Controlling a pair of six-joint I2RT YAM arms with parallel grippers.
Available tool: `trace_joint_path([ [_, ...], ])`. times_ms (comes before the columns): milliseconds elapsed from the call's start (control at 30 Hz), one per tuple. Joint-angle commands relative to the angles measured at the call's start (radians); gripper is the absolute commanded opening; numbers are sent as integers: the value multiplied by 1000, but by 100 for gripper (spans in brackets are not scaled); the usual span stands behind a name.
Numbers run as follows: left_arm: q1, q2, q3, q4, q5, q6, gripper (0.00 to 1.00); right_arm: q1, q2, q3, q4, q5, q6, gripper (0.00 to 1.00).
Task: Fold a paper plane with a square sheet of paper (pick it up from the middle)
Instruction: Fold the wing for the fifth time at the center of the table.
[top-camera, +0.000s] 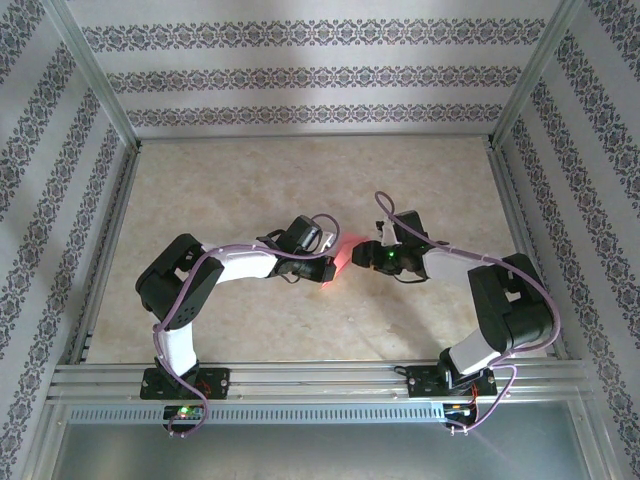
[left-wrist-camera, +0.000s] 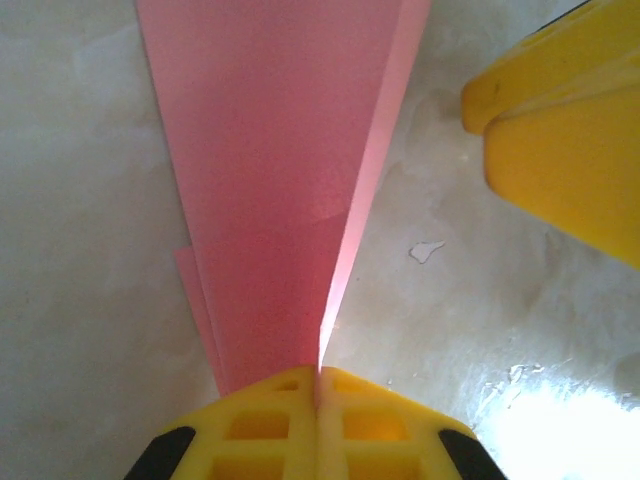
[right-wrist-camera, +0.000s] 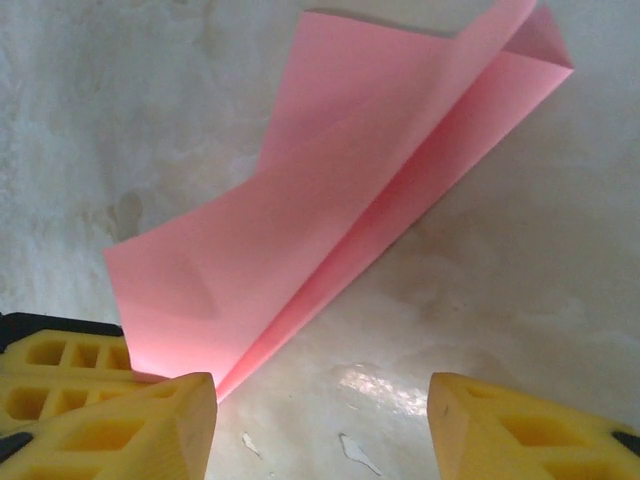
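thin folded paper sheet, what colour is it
The thin folded paper sheet is plain pink-red, clearest in the right wrist view.

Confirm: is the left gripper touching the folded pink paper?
Touching. Left wrist view: left gripper is shut on the folded pink paper at its narrow end.

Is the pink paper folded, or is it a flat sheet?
Folded: the paper shows a long centre crease with stacked layers, narrowing to a tip pinched in the left claw.

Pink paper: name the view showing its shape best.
Right wrist: the pink paper shows nearly whole, crease and raised flap clear. Left wrist crops it, narrow end pinched in the left tool. Top external gives a small patch.
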Motion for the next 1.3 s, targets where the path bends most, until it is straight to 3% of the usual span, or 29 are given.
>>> trace_joint_path([
  [0, 11, 27, -7, 18, 22, -48, 0, 17, 12, 34, -15, 1, -17, 57],
  [533, 20, 55, 8, -6, 44, -130, 0, 64, 75, 95, -110, 85, -37, 53],
  [933, 41, 66, -9, 10, 48, -184, 0, 29, -68, -3, 78, -73, 49, 52],
  [1000, 44, 70, -14, 13, 50, -191, 0, 29, -68, -19, 124, -101, 80, 50],
  [1267, 57, 78, -22, 17, 47, -233, 0, 59, 41, 14, 228, -156, 188, 24],
])
